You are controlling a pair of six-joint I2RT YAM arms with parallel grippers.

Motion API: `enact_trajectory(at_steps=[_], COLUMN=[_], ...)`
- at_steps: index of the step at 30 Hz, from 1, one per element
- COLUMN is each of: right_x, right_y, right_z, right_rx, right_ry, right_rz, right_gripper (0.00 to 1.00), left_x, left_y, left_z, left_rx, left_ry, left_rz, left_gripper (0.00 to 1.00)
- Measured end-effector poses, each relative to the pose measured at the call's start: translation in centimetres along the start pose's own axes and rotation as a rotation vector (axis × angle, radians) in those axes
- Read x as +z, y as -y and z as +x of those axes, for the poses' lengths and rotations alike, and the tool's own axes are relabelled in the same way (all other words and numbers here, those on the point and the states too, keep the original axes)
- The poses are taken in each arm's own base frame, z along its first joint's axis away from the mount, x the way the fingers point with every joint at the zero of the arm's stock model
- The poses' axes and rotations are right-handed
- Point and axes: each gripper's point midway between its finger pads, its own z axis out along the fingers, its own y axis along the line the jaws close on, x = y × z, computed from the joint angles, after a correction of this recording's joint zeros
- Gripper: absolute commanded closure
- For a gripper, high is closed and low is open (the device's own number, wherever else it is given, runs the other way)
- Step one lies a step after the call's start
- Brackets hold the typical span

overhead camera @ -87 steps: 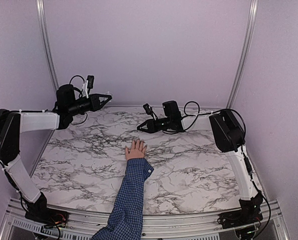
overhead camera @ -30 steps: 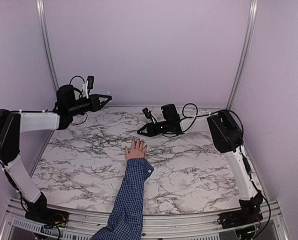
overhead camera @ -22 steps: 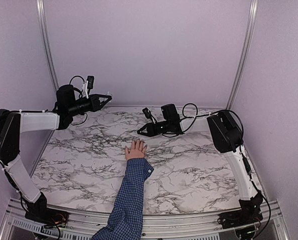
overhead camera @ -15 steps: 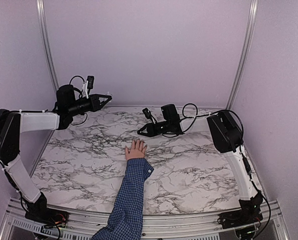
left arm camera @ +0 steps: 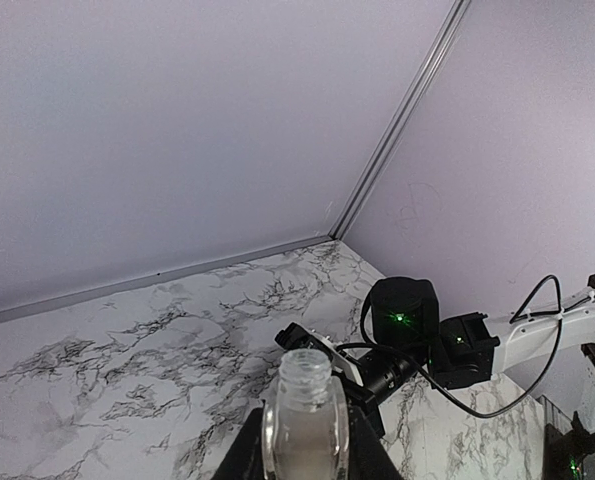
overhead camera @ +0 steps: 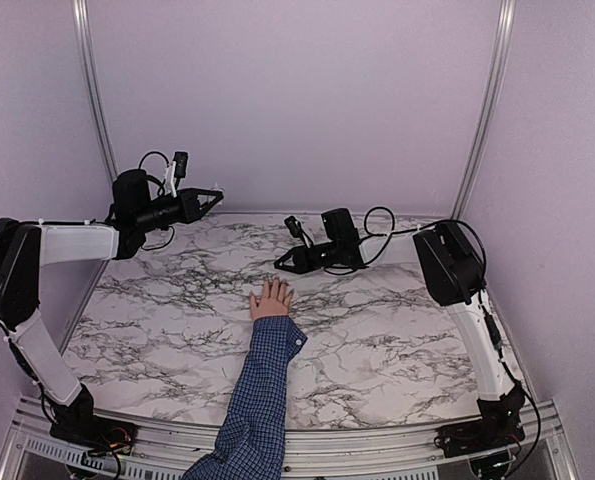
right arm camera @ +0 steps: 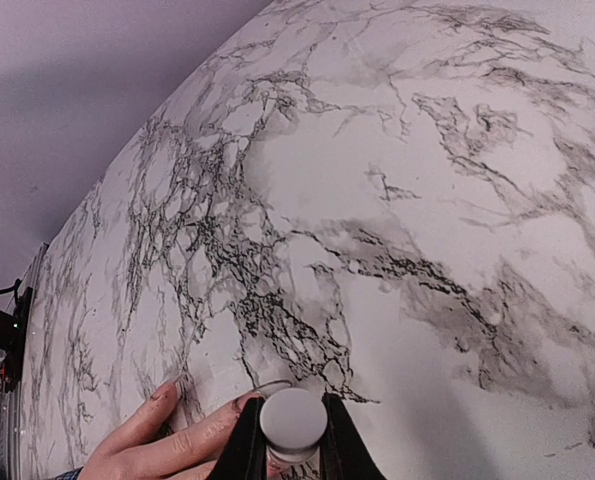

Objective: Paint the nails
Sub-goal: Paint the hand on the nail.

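Reaching from 2 o'clock, the right arm (overhead camera: 447, 262) hangs low, jaws clamped on a white cap (right arm camera: 293, 420) beside the nails (right arm camera: 164, 392) of the hand (overhead camera: 271, 300) flat on the surface (overhead camera: 377, 340); the left arm (overhead camera: 77, 243), raised at 10 o'clock, grips a clear bottle (left arm camera: 304, 425).

Marble table (overhead camera: 157, 320): one small hand (overhead camera: 271, 300), fingers spread, blue checked sleeve (overhead camera: 262, 390) from near edge. Left gripper (overhead camera: 215, 196) raised, far left. Right gripper (overhead camera: 280, 265) low, just beyond the hand.
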Motion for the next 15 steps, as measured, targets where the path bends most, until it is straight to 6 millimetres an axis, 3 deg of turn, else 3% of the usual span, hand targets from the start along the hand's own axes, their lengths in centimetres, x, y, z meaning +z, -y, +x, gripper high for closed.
enact_trajectory(at_steps=[15], right_x=[0.12], right_y=[0.51], right_z=[0.20], right_rx=[0.004], right_ry=[0.000], right_rz=[0.020], right_gripper=[1.00], left_x=[-0.02], left_y=[0.07], left_z=[0.03], left_rx=[0.000], left_ry=[-0.002], left_rz=[0.006], left_gripper=[1.00])
